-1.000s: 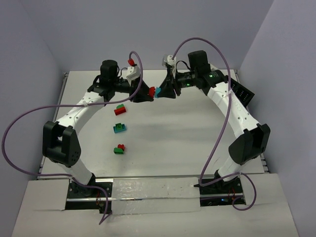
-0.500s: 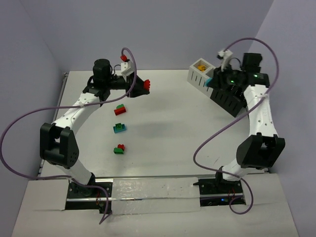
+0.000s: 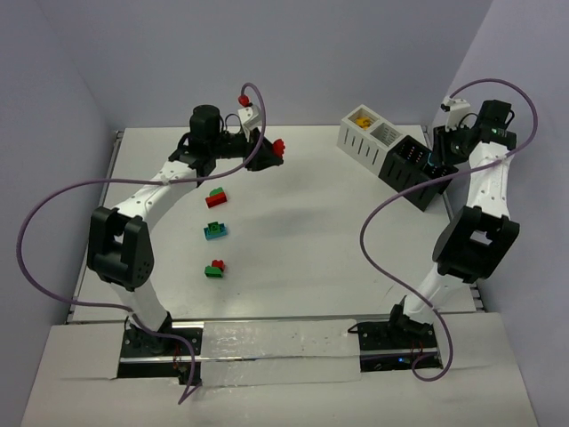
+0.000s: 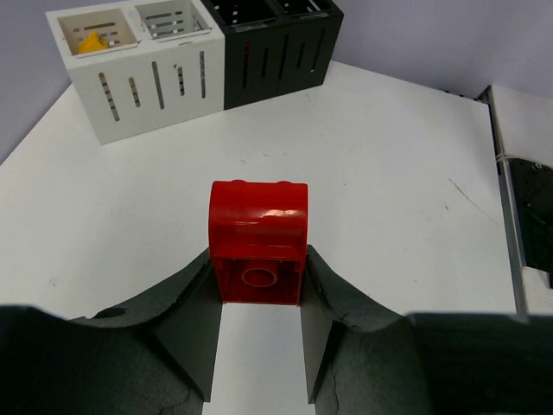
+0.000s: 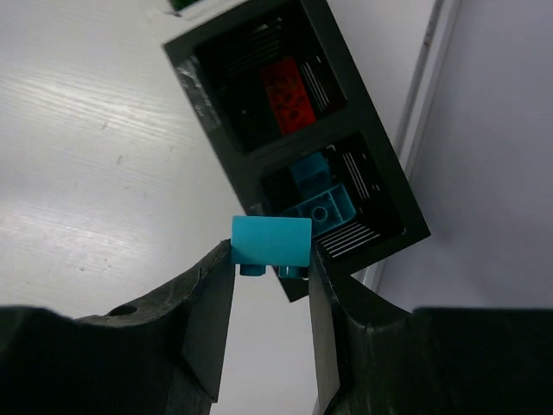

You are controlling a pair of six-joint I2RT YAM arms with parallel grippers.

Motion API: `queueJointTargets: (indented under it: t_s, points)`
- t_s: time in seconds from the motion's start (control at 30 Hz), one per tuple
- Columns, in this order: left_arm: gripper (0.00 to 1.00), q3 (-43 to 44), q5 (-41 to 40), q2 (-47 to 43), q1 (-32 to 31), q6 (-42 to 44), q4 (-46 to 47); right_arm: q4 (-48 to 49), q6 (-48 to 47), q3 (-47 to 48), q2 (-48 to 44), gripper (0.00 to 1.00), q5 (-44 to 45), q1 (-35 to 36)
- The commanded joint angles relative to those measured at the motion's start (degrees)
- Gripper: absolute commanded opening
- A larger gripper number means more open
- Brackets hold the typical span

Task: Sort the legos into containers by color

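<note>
Pinching: left gripper a red brick, studs outward; right gripper a teal brick, studs inward.

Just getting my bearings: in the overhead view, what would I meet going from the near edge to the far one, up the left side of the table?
green-and-red brick pair → teal-and-green brick pair → red-and-green brick pair → red brick gripped in the left hand

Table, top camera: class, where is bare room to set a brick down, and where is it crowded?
Bare: the wide middle between the column of brick pairs and the white bins; the near strip by the arm bases. Crowded: far right corner, black bins touching the white.
</note>
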Motion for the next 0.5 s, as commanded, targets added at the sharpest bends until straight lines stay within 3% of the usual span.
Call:
queueJointTargets:
  t_s: [0.0,0.13,0.2,0.23,0.27,0.3,0.33,0.43,0.47]
  points:
    - [0.00,3.47,-2.92,-0.01,-0.35,-0.72,0.71,3.57,3.40,4.91,3.21,0.00,6.58,-0.06]
    - [0.00,2.93,-3.22,0.04,-0.35,-0.65,0.93,3.98,4.20,7.01,7.07,0.00,8.45,0.03]
    - [0.00,3.06,-3.53,0.33,-0.35,-0.47,0.60,4.21,3.89,7.59,8.18,0.07,9.64,0.03]
    - [0.00,3.13,-3.61,0.48,-0.35,-0.37,0.40,4.28,3.77,7.74,8.60,0.16,10.13,0.06]
    - [0.00,3.20,-3.55,0.61,-0.35,-0.35,0.27,4.28,3.76,7.75,8.86,0.32,10.46,0.12]
    - [0.00,3.20,-3.54,0.70,-0.35,-0.08,0.25,4.26,3.69,8.01,8.88,0.33,10.46,0.12]
    - [0.00,3.20,-3.29,0.70,-0.27,0.51,-0.08,3.75,3.86,8.19,9.21,0.52,10.36,0.12]
    - [0.00,2.94,-3.37,0.78,-0.35,1.46,-0.69,1.94,4.89,9.56,8.96,0.86,8.73,0.55]
    - [0.00,2.86,-3.30,0.71,-0.35,1.99,-0.91,1.33,5.05,9.66,8.37,0.89,7.84,0.92]
